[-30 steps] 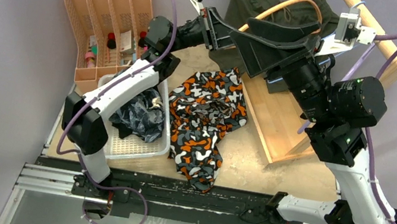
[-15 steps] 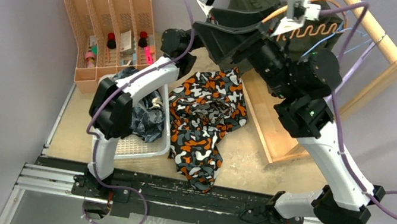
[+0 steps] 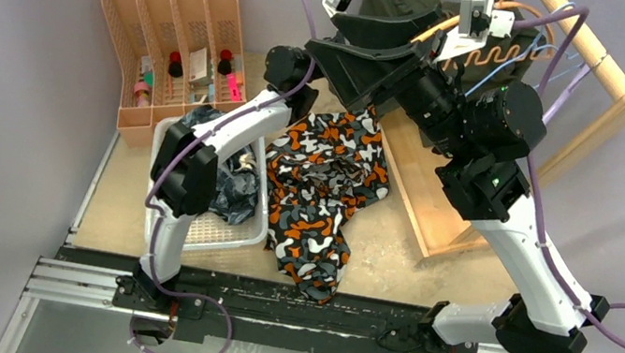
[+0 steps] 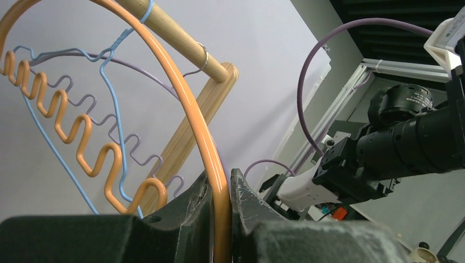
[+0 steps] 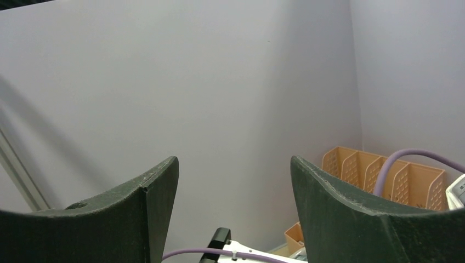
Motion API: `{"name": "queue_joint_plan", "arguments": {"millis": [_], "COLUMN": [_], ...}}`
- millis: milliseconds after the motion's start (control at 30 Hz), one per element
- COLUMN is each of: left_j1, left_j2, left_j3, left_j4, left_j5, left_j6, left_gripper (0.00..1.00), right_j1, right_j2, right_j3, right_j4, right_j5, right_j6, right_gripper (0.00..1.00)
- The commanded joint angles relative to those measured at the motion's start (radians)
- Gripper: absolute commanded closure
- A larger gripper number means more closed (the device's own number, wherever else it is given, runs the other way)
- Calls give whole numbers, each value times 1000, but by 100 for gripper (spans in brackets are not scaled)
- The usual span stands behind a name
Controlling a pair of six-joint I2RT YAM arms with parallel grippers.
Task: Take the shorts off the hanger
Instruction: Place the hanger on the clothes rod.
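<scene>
Shorts in orange-black-white camouflage fabric (image 3: 326, 188) lie crumpled at the table's middle, off any hanger. A dark blue-grey camouflage pair (image 3: 226, 187) sits in the white plastic basket (image 3: 214, 235) by the left edge. Farther back, the left gripper (image 4: 220, 189) pinches the orange wire hanger (image 4: 189, 104), whose wavy bar looks bare. The right gripper (image 5: 233, 170) hangs nearby, jaws spread on nothing. At the far edge the olive green shorts (image 3: 393, 0) hang by the wooden rail (image 3: 594, 50). They are probably light, limp and prone to snagging, so the waistband seems the best hold.
</scene>
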Motion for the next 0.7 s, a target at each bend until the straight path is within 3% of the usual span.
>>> {"name": "queue_joint_plan", "arguments": {"millis": [0, 333, 667], "left_j1": [-21, -62, -73], "left_j2": [-6, 85, 54], "left_j3": [108, 211, 81], "left_j4": [13, -44, -115], "left_j5": [-42, -83, -108], "left_j6": [58, 88, 168], "left_gripper": [100, 100, 100], "right_j1": [3, 3, 3], "right_j2": [-29, -34, -28], "right_j3": [27, 25, 19], "right_j4": [64, 75, 71], "right_j5": [-23, -29, -29], "right_j6": [5, 25, 38], "right_gripper": [24, 24, 24]}}
